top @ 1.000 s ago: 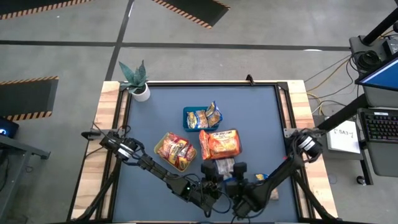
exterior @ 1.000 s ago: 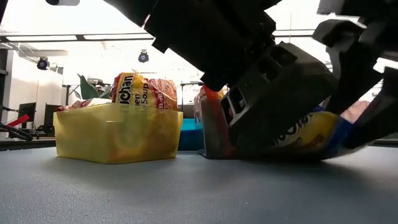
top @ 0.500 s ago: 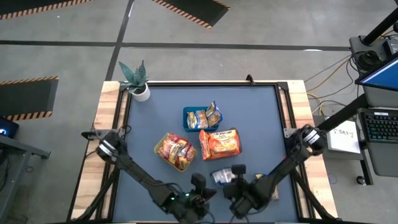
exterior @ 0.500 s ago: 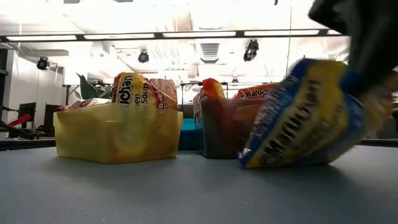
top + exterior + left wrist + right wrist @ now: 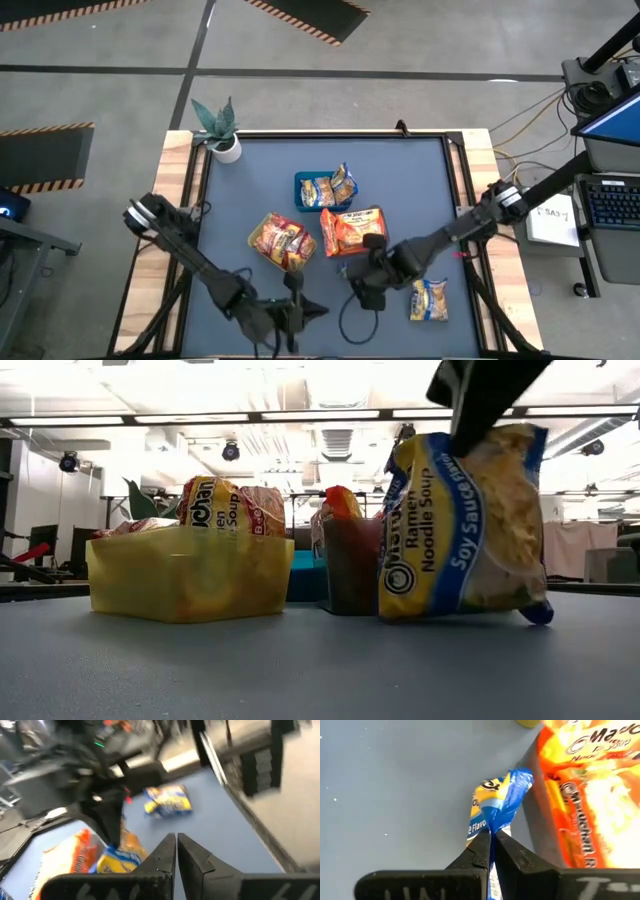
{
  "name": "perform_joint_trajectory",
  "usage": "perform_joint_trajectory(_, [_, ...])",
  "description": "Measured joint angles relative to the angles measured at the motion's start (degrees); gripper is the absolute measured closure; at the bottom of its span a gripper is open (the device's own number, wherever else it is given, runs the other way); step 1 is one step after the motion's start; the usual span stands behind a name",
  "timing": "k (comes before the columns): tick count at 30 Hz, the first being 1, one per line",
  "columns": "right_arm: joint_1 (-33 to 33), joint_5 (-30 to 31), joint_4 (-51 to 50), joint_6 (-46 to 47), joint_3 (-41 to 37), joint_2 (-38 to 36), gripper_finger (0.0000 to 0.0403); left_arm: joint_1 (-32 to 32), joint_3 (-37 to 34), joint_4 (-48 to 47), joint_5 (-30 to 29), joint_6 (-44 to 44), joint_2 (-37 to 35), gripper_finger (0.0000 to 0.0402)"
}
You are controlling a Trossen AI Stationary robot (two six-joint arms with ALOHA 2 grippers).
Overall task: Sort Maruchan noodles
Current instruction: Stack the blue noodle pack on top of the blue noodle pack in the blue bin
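My right gripper (image 5: 492, 832) is shut on a blue-and-yellow Maruchan noodle packet (image 5: 465, 525) just near of the dark tray (image 5: 352, 232) of orange packets. My left gripper (image 5: 176, 840) is shut with nothing in it and hangs over the table's near edge (image 5: 293, 312). A second blue-and-yellow packet (image 5: 430, 299) lies flat at the near right. More packets stand in the yellow tray (image 5: 190, 575) and the blue tray (image 5: 322, 190). My right gripper pinches the packet's blue sealed top edge (image 5: 497, 817) between its two fingers, bunching the edge. The fingers (image 5: 478, 405) come from above, slanting down. The packet hangs upright below them. I cannot tell whether its lower edge (image 5: 460, 615) touches the table.
A potted plant (image 5: 222, 132) stands at the far left corner. The three trays crowd the table's middle. Bare blue table (image 5: 410, 180) lies to the far right and along the left side. Wooden rails (image 5: 170, 200) frame the table.
My right gripper has risen and gone toward the dark tray with the blue-and-yellow packet. The packet lay low on the table and now hangs upright. My left gripper has drawn away from it toward the table's left and near edge and has tipped up.
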Motion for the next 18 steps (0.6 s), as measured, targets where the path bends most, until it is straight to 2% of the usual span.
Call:
perform_joint_trajectory(4, [-2.1,-3.6,0.1,-5.3,0.0,-0.3,0.0394,2.4,-9.7,16.0,-0.3,-1.0,-3.0,0.0382])
perform_joint_trajectory(8, [-2.1,-4.6,0.3,-7.1,0.0,0.2,0.0394,6.2,-15.4,26.5,3.7,-4.7,-3.7,0.0331])
perform_joint_trajectory(13, [-2.1,-4.5,0.5,-7.1,0.0,0.3,0.0394,10.4,-17.7,33.3,9.7,-6.0,-1.1,0.024])
perform_joint_trajectory(18, [-2.1,-4.6,1.0,-7.7,0.0,0.3,0.0394,13.2,-17.1,40.5,10.5,-3.0,3.7,0.0164])
